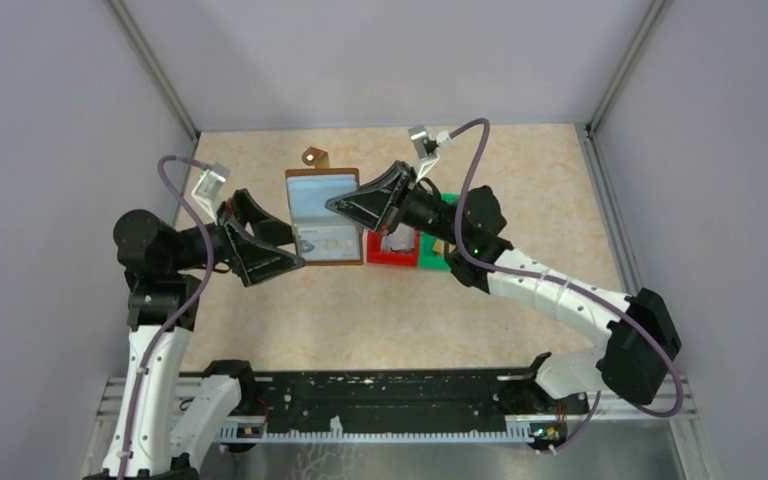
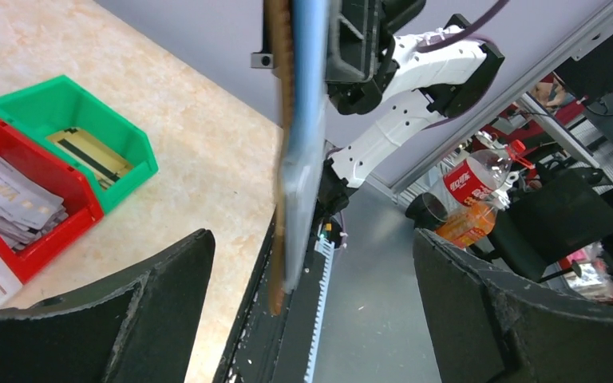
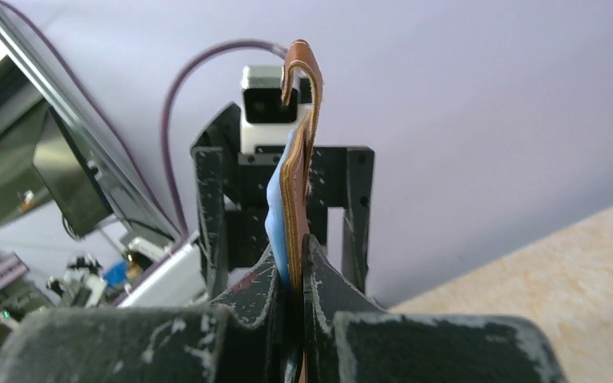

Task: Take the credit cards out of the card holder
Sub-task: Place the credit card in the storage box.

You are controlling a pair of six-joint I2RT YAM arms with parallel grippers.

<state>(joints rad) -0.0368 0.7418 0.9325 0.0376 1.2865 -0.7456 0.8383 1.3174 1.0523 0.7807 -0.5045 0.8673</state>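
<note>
Right fingers (image 3: 327, 295) are clamped tight on the card holder (image 3: 297, 175), pinching leather and blue sleeve together so it hangs open above the desk (image 2: 207, 144), pockets presented, I'd judge. Left fingers (image 2: 152, 303) are spread wide, with the holder edge-on between them, untouched. A silvery credit card (image 1: 325, 240) sits in the sleeve nearest the left fingers. Off to their side, the red bin (image 2: 48, 239) holds silvery cards (image 2: 12, 199) and the green bin (image 2: 132, 171) a gold card (image 2: 88, 153). Beyond is a bottle (image 2: 471, 179), its red label reading Coca-Cola
</note>
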